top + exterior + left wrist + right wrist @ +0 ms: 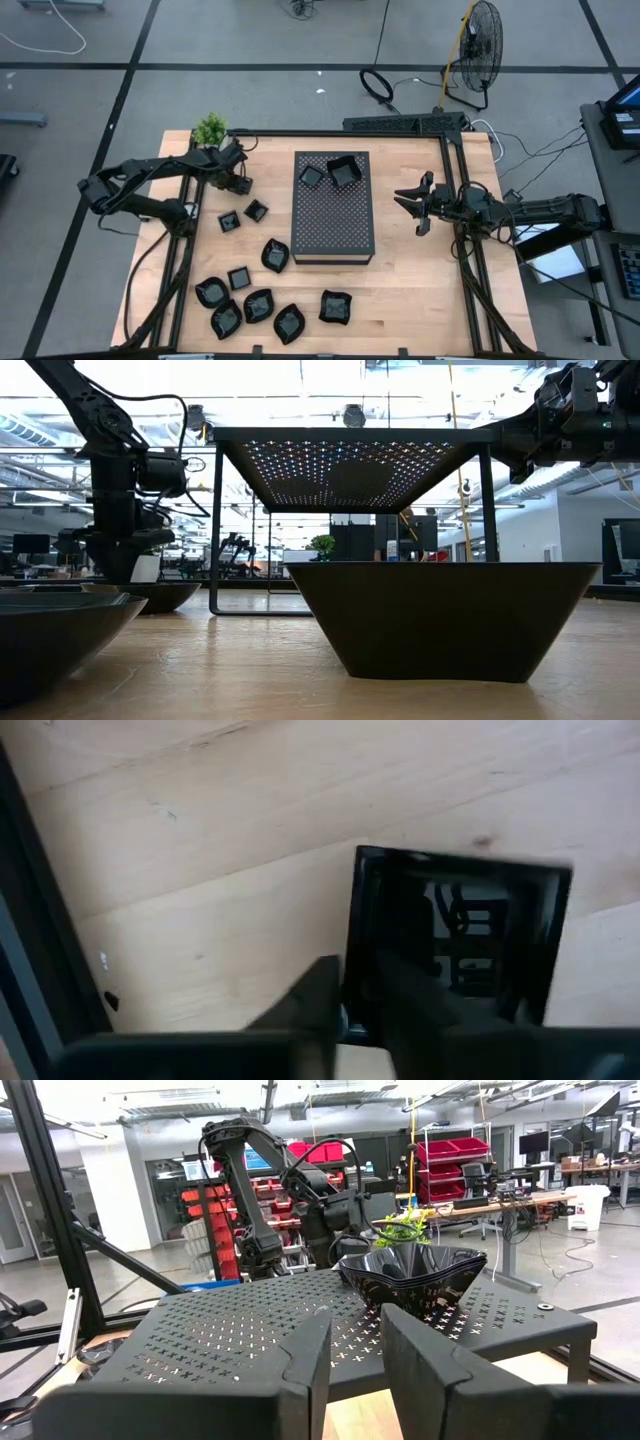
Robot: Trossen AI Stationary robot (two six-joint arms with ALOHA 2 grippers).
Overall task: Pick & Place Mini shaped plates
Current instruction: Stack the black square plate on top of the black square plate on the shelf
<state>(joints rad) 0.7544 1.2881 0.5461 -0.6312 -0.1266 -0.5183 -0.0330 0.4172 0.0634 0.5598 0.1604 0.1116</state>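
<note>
Both arms were matte black, built from slim tubular links joined by chunkier rounded joints. Thin black cables looped loosely along the left arm (140, 190) and ran beside the links of the right arm (520, 212). The left gripper (355, 1010) ended in two flat, blocky black fingers with squared edges. The right gripper (350, 1350) carried the same dark angular fingers, plain and unmarked, on a wide black body.

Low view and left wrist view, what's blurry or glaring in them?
Low view: the near plates loom large as dark silhouettes, backlit by bright ceiling lights glinting through the perforated box. Left wrist view: the fingers are blurred; the square plate mirrors its surroundings.
</note>
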